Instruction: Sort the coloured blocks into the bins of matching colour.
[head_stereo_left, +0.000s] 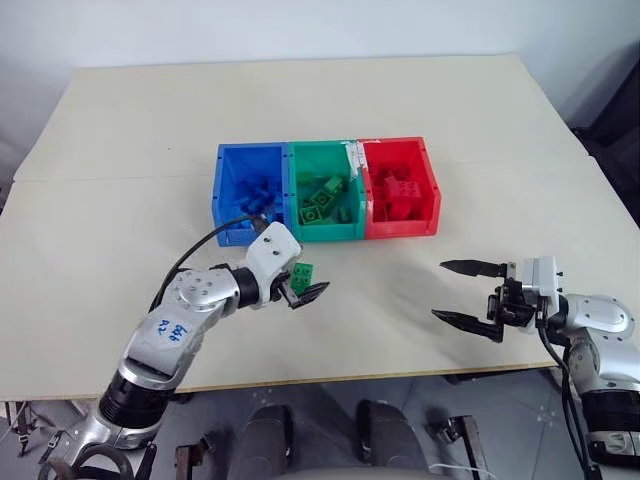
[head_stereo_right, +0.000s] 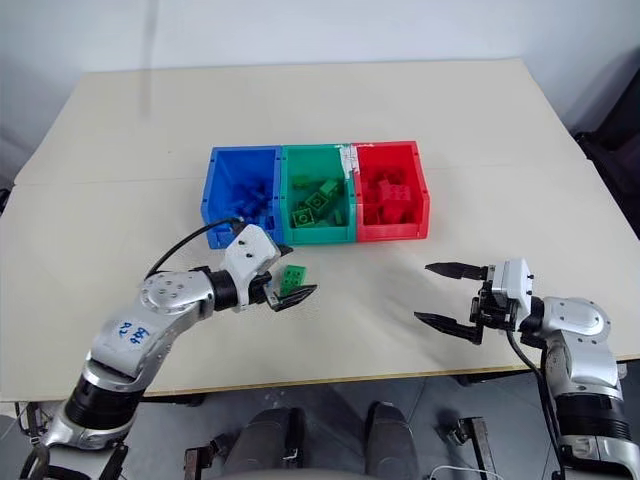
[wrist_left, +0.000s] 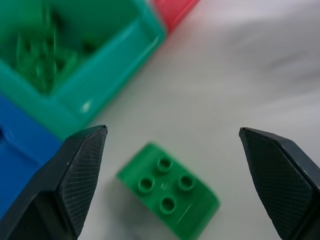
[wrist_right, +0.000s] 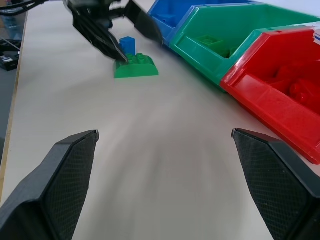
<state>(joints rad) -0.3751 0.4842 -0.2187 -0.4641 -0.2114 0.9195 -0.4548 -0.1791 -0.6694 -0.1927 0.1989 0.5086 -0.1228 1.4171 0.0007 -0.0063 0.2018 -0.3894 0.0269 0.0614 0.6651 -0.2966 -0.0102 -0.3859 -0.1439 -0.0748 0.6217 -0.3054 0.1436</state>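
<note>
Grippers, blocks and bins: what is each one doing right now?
Left gripper: open, around the green block, not gripping.
Right gripper: open, empty.
Green block: on the table, studs up.
Small blue block: beside the green block.
Bins: open-topped, blocks inside.

A handwritten blue marking (head_stereo_left: 170, 330) stands on the white forearm cover of the left arm (head_stereo_left: 160, 345); it consists of a few characters, possibly digits, and cannot be read with certainty. A white label (head_stereo_left: 352, 155) sits on the rim between the green bin (head_stereo_left: 295, 190) and the red bin (head_stereo_left: 432, 190); its print is too small to read. No other text is legible.
</note>
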